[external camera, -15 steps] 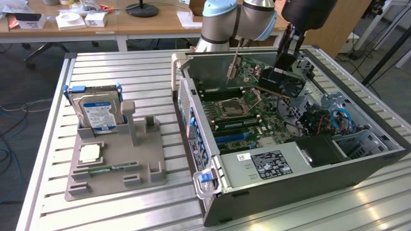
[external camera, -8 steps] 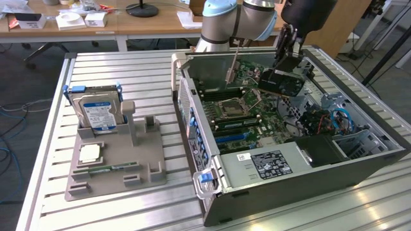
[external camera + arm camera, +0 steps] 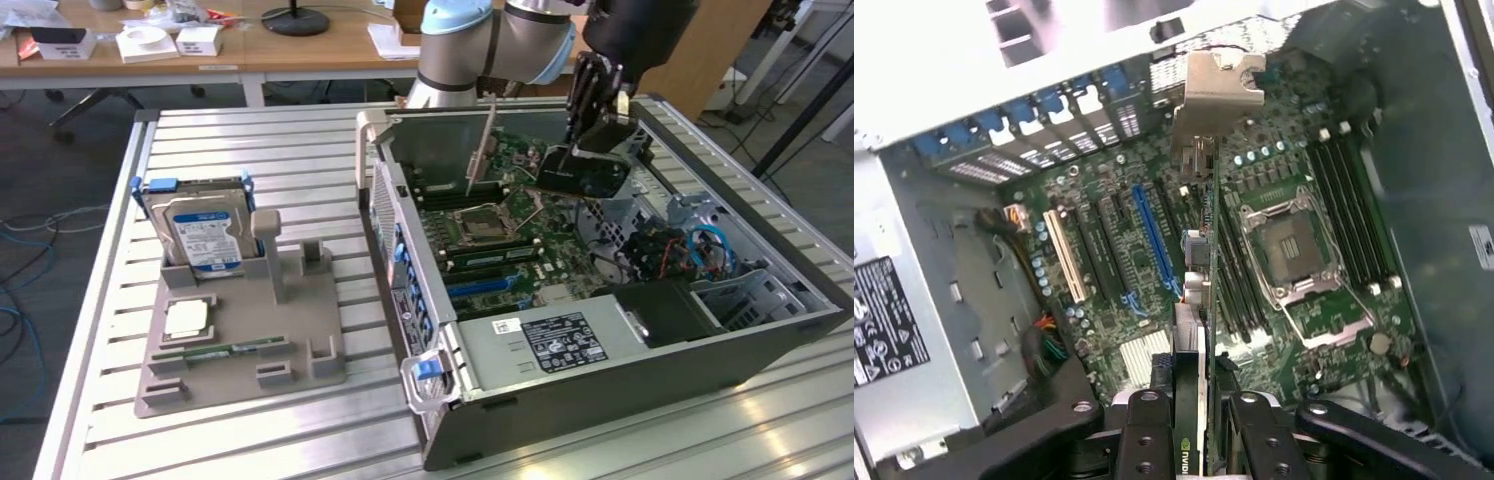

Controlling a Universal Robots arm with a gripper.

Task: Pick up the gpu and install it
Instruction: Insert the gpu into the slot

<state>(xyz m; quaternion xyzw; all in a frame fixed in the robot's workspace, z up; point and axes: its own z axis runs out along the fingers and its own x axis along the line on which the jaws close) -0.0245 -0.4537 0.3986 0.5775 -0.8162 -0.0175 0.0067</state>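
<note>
My gripper [image 3: 598, 128] hangs over the open computer case [image 3: 641, 370] and is shut on the gpu [image 3: 582, 172], a dark card held on edge above the motherboard [image 3: 514, 250]. Its pale bracket strip [image 3: 482, 145] points toward the case's rear wall. In the wrist view the gpu [image 3: 1206, 290] runs edge-on away from my gripper [image 3: 1199, 435], with a finger [image 3: 1144, 435] on either side and the tan bracket [image 3: 1220, 88] at the far end. The card floats above the board, between the blue slot [image 3: 1154, 245] and the processor socket [image 3: 1290, 245], touching neither.
A grey holder tray [image 3: 240, 370] sits on the slatted table at the exterior view's left, carrying a silver hard drive [image 3: 200, 232] and a green memory stick [image 3: 220, 352]. Inside the case are a power supply [image 3: 561, 340], blue cables [image 3: 701, 250] and upright case walls.
</note>
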